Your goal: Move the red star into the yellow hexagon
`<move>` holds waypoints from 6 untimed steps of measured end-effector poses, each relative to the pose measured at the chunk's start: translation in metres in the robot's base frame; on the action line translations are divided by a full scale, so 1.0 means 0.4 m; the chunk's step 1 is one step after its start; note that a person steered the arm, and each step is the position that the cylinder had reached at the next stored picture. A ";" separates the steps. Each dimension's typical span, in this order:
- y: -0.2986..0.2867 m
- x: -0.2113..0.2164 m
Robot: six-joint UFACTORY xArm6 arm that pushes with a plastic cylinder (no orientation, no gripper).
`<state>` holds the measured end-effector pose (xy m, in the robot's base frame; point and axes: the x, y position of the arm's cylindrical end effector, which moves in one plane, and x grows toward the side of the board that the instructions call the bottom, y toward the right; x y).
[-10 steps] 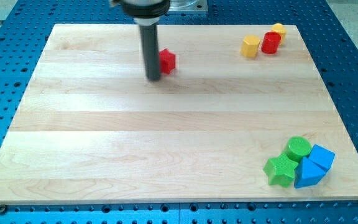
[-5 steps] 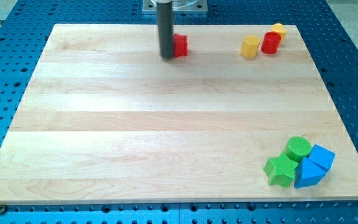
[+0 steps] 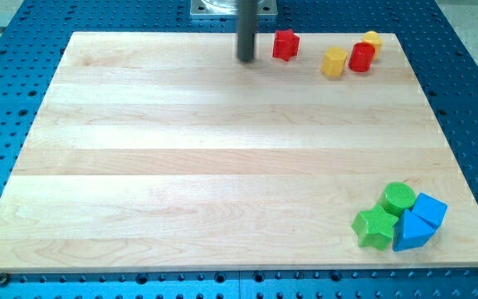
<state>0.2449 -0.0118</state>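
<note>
Near the top edge of the wooden board (image 3: 222, 166), the rod's tip (image 3: 246, 60) stands just left of the red star (image 3: 285, 44), a narrow gap between them. The rod ends plain, with no jaws to open or close. The yellow hexagon (image 3: 334, 62) lies to the star's right, apart from it. The rod's upper part is cut off by the view's top.

A: Items on the wooden counter (image 3: 181, 166), top right of the view?

B: One red cylinder (image 3: 361, 57); one small yellow block (image 3: 373, 39) just behind it, shape unclear.

A: Bottom right?

B: Green cylinder (image 3: 398, 198), green star (image 3: 376, 227), blue cube (image 3: 429, 210), blue wedge (image 3: 408, 232), tightly clustered. Counter rests on a blue perforated base (image 3: 471, 100).
</note>
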 end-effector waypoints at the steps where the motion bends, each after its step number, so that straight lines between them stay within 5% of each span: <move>1: 0.049 -0.045; 3: 0.479 -0.066; 6: 0.396 -0.070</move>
